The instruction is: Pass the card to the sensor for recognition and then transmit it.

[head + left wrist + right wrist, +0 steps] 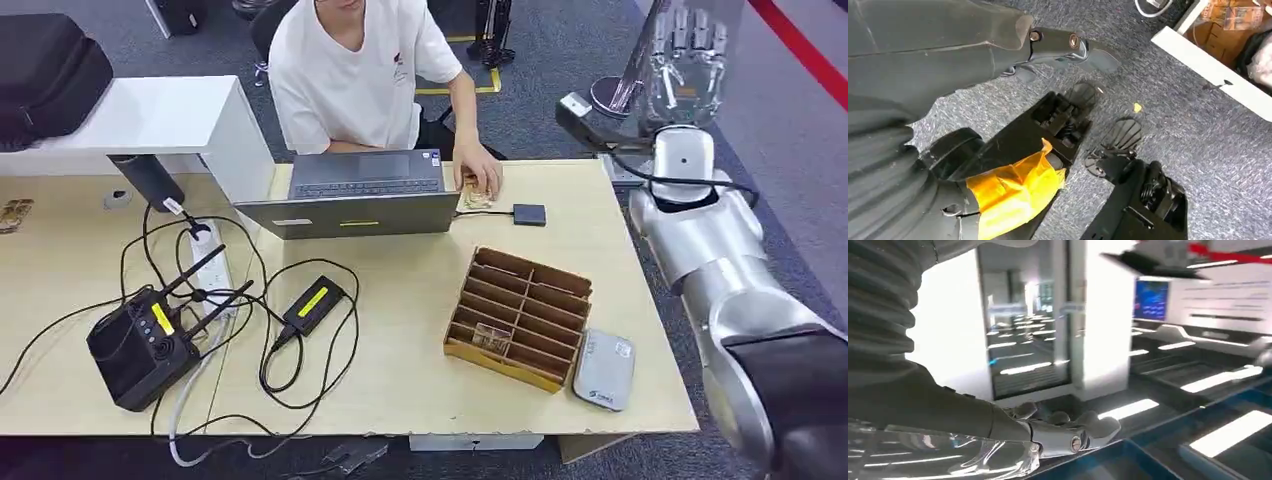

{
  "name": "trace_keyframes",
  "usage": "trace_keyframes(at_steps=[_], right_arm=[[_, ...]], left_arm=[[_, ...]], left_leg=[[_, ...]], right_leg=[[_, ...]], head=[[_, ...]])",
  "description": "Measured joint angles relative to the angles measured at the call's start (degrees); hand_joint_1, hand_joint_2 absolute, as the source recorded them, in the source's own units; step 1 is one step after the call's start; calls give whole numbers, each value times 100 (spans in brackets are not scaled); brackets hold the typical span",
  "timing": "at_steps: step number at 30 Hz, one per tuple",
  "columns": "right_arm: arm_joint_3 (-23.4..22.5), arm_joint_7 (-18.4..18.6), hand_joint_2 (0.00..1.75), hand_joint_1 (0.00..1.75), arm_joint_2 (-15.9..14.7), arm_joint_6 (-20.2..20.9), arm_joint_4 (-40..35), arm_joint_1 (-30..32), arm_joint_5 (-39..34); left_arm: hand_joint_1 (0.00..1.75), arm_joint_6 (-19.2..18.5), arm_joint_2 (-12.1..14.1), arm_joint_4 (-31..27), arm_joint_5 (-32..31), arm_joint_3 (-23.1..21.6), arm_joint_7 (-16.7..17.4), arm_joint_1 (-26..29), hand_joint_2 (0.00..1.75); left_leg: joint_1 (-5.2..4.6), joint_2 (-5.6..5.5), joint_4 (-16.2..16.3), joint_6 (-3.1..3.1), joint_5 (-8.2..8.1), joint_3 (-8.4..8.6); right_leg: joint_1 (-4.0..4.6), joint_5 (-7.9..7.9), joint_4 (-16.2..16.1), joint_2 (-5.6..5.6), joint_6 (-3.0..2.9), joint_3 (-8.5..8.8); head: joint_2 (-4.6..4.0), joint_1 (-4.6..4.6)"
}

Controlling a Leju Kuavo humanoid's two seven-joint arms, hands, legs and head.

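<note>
A slotted wooden card box (520, 315) stands on the table's right half with a card (490, 338) lying in one of its front slots. The flat grey-white sensor (604, 370) lies just right of the box near the table's front edge. My right hand (685, 60) is raised high beyond the table's far right corner, fingers upright and spread, holding nothing. In the right wrist view that right hand (1058, 435) has its fingers stretched out and bare. My left hand (1048, 37) hangs low over the carpet with nothing in it.
A person in a white shirt (345, 70) sits behind the table, one hand (478, 175) resting on small cards beside a laptop (355, 195). A router (140, 345), power strip (210, 265), adapter (312, 305) and cables crowd the left half. A small black box (529, 213) lies near the laptop.
</note>
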Motion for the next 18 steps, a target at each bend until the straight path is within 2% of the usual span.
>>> trace_keyframes(at_steps=[4,8,11,18], right_arm=[[-7,238,175,0,-521,177,164,-56,4],[-9,376,175,0,-1127,306,332,-65,7],[-9,524,175,0,-1492,444,435,-32,9],[-191,787,175,0,-2154,560,636,392,-72]], left_arm=[[0,0,124,-4,181,0,85,40,175],[0,7,350,11,269,2,-31,103,175],[0,20,424,31,269,2,-42,113,175],[0,22,527,37,267,2,-17,131,175]], left_leg=[[1,1,0,1,-2,2],[0,-9,-1,2,-1,1],[0,-4,0,2,-3,5],[-2,-9,0,12,-10,3]], right_leg=[[1,0,0,-1,0,3],[0,0,1,-10,0,7],[0,0,0,-3,0,7],[0,-3,-4,-9,4,12]], head=[[0,0],[0,2],[0,0],[0,0]])
